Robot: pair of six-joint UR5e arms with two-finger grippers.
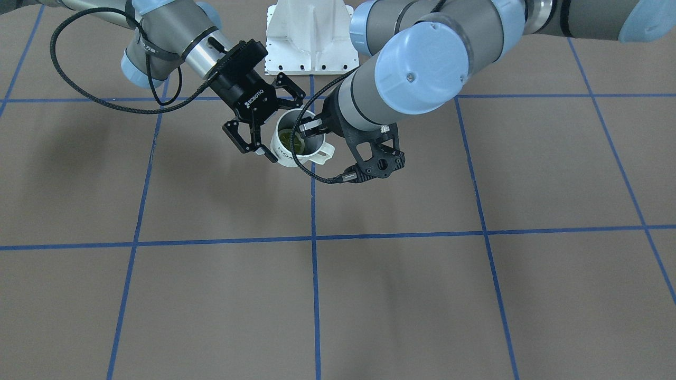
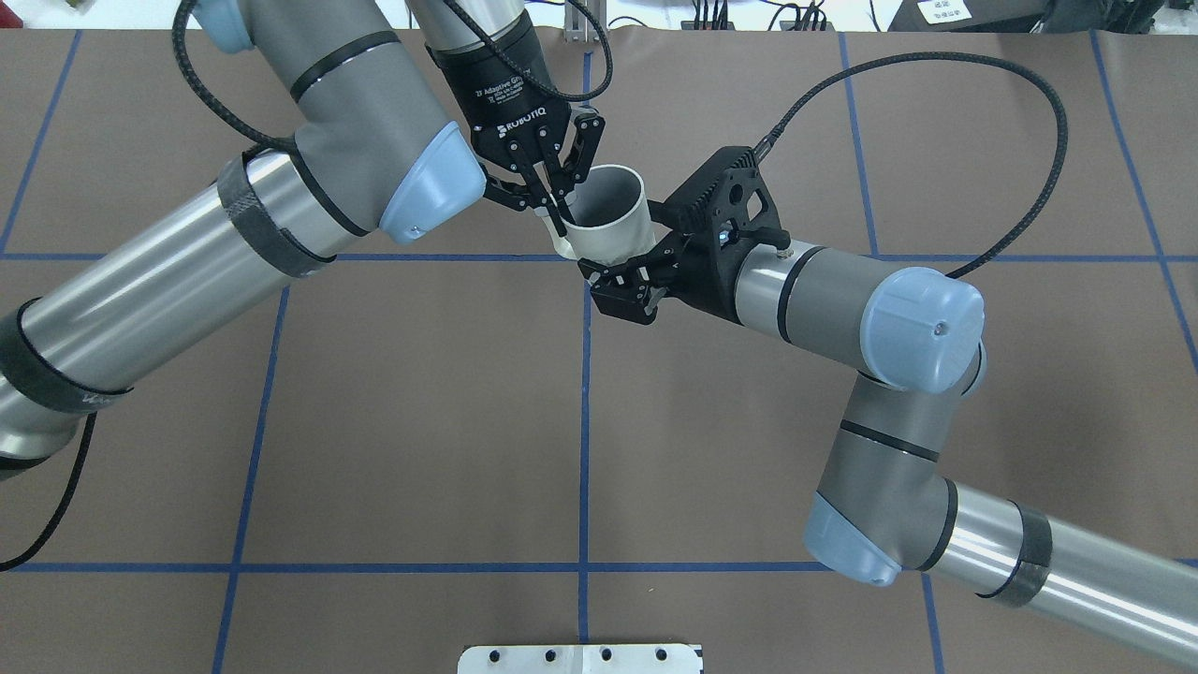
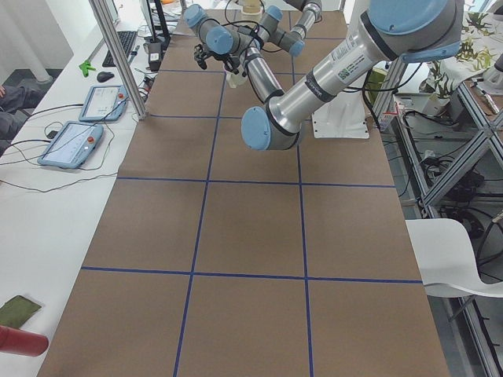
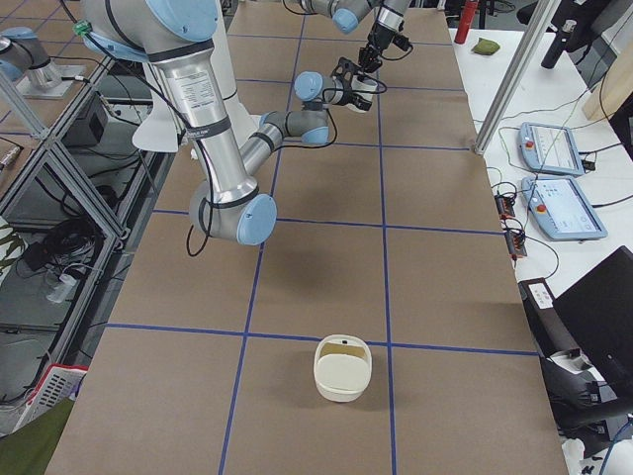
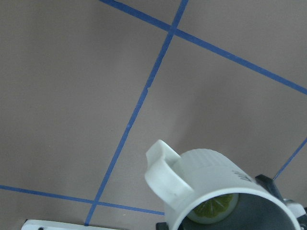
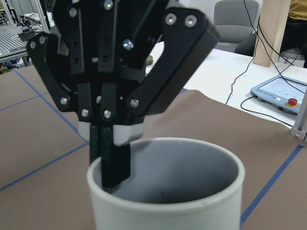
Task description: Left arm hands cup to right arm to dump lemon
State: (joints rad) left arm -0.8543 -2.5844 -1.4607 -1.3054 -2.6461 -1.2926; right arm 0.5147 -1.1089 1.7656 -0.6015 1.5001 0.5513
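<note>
The off-white cup (image 1: 288,154) hangs in the air over the table's far middle, tilted, and also shows from overhead (image 2: 613,229). The yellow-green lemon (image 1: 293,140) lies inside it; the left wrist view shows it as a slice (image 5: 214,209) in the cup (image 5: 211,167). My left gripper (image 1: 310,126) (image 2: 560,201) is shut on the cup's rim, one finger inside. My right gripper (image 1: 282,126) (image 2: 625,278) is open, its jaws straddling the cup's body close to the wall. The right wrist view shows the cup (image 6: 168,211) and the left gripper's fingers (image 6: 114,158) on its rim.
The robot's white base plate (image 1: 309,37) (image 2: 580,658) stands behind the arms. Blue tape lines cross the brown table. A white basket-like container (image 4: 342,368) sits near the table's right end. Tablets (image 4: 554,148) lie on the side bench.
</note>
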